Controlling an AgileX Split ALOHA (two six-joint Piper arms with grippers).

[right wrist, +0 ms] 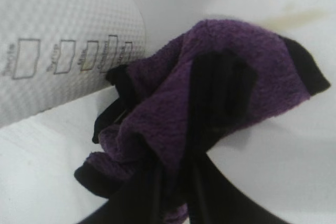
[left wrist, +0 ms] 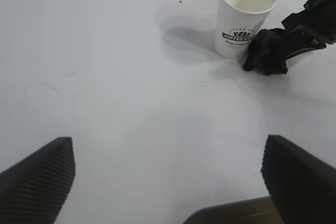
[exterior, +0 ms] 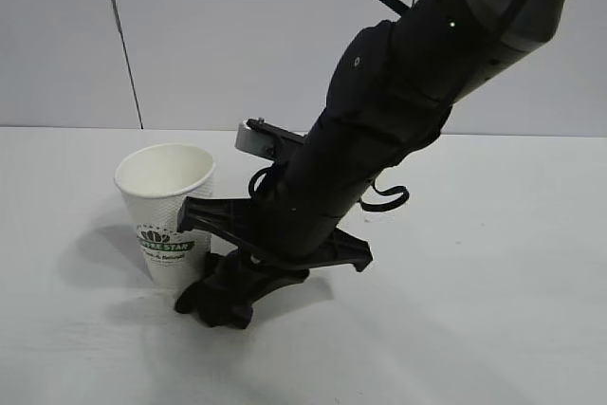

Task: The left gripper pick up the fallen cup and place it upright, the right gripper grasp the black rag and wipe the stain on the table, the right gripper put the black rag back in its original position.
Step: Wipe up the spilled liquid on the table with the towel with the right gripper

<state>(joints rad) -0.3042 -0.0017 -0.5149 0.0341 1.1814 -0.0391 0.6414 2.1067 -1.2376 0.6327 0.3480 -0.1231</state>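
The white "Coffee Star" cup point(exterior: 166, 206) stands upright on the table point(exterior: 493, 263), left of centre. My right gripper point(exterior: 237, 282) is shut on the black rag point(exterior: 228, 296) and presses it onto the table right beside the cup's base. In the right wrist view the purple-black rag point(right wrist: 210, 103) fills the jaws of the right gripper point(right wrist: 178, 177), with the cup wall point(right wrist: 52, 40) close by and a faint amber smear of the stain point(right wrist: 299, 19) beyond the rag. My left gripper point(left wrist: 168, 177) is open and empty, well back from the cup point(left wrist: 244, 17) and the rag point(left wrist: 268, 51).
The right arm point(exterior: 398, 111) slants down from the upper right over the middle of the table. A grey wall stands behind the table's far edge. White tabletop lies to the right of the arm and in front of the left gripper.
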